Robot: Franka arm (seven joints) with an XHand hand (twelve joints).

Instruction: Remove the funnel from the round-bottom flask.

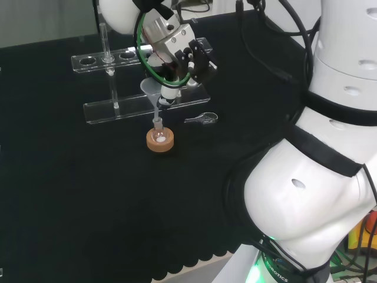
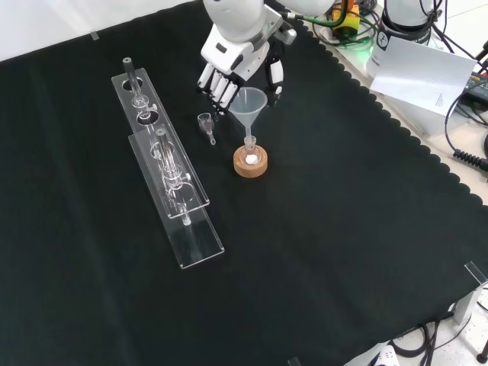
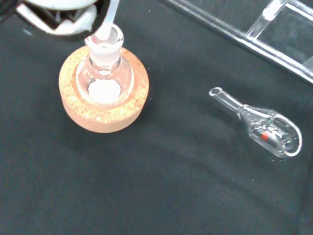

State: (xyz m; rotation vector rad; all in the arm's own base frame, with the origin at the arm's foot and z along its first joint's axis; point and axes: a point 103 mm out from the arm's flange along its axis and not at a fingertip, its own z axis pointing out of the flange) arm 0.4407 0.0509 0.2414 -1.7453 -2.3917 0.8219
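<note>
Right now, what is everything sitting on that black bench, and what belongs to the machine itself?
Funnel: one, clear, stem in the flask's neck.
Round-bottom flask: one, clear glass, something white inside, on the cork ring.
Cork ring: one, tan, mid-cloth.
Small glass piece: one, clear, lying on its side near the flask.
Rack: one, clear, long, left of the flask in the front view, some tubes in it.
Black cloth: covers the bench.
Arm: white.
Hand: black and white, fingers around the funnel's cone; contact unclear.
</note>
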